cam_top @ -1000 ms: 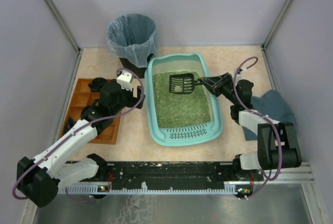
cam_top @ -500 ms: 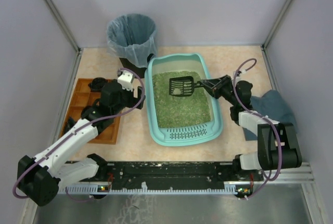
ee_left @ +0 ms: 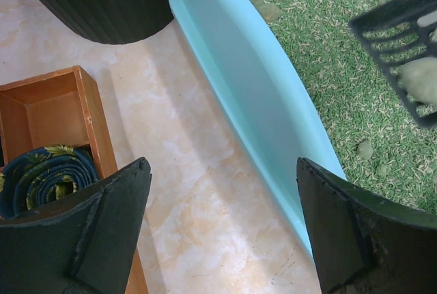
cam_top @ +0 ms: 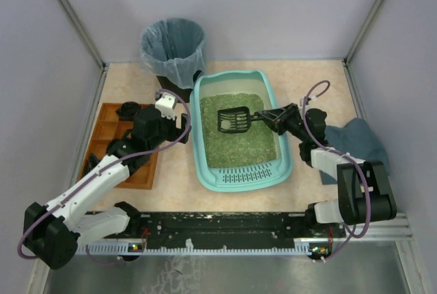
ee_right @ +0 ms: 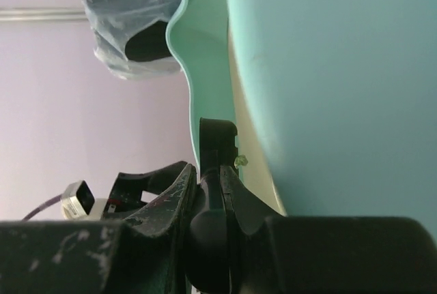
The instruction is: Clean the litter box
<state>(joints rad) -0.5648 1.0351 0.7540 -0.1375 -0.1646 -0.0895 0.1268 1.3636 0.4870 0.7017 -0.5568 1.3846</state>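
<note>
Two-handed: pinching scoop (cam_top: pixel 233 121) in right gripper (cam_top: pixel 263 116) at three o'clock of litter box (cam_top: pixel 235 179), left gripper (cam_top: pixel 183 125) spread wide at nine.

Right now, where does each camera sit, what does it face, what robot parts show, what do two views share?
Top external: high behind the arms, looking down on the litter box; both show.
Left wrist: down at its rim, framed by the open left gripper.
Right wrist: faces its outer wall; right gripper shut on the scoop.
Shared: scoop, in all three.
</note>
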